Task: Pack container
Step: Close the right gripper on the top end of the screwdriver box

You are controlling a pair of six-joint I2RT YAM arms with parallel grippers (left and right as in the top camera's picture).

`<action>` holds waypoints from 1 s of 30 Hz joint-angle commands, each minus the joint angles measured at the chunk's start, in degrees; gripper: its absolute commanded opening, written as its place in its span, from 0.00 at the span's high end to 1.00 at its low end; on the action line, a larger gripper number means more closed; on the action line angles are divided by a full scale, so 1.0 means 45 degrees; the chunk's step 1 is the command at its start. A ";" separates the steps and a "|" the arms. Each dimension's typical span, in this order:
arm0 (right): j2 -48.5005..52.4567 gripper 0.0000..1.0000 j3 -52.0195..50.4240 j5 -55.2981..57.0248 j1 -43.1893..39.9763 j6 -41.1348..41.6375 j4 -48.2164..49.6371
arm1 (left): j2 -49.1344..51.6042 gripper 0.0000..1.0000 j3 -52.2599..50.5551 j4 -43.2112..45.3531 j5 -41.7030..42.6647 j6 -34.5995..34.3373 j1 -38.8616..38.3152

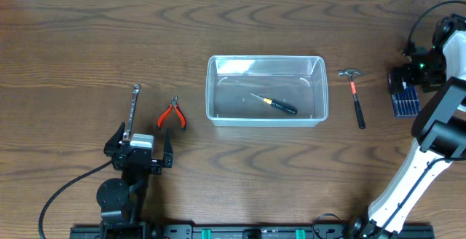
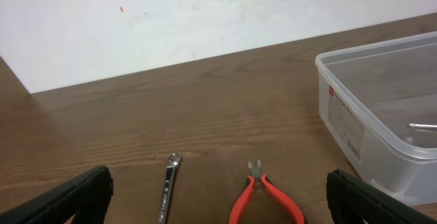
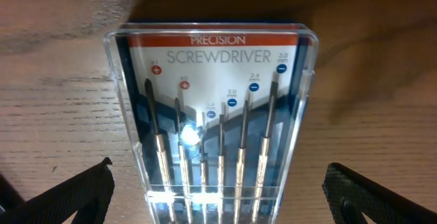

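Slippage looked possible as the spread right end effector (image 3: 217,176) hung over the slick clear plastic precision-screwdriver case (image 3: 215,80), well apart from the clear rectangular plastic container (image 1: 266,57) at the desk's (image 1: 73,49) centre.

light: bright, even | glare: screwdriver case (image 3: 213,118) | focus: sharp

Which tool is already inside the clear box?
The black-handled screwdriver; it lies alone inside the container. The wrench, red pliers and hammer lie on the table outside it.
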 commanded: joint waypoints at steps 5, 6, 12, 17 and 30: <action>0.0078 0.01 -0.0073 0.0427 0.0311 0.0175 0.0000 | -0.0078 0.02 -0.0369 -0.0102 -0.0068 0.0117 0.0053; 0.0078 0.01 -0.0073 0.0427 0.0311 0.0175 -0.0005 | -0.0078 0.02 -0.0369 -0.0102 -0.0068 0.0117 0.0053; 0.0078 0.01 -0.0121 0.0427 0.0311 0.0170 0.0049 | -0.0078 0.02 -0.0369 -0.0102 -0.0068 0.0117 0.0053; 0.0078 0.01 -0.0651 0.0427 0.0311 0.0170 0.0389 | -0.0078 0.02 -0.0369 -0.0102 -0.0068 0.0117 0.0053; 0.0078 0.01 -0.1307 0.0423 0.0296 0.0165 0.1025 | -0.0078 0.02 -0.0369 -0.0102 -0.0068 0.0117 0.0053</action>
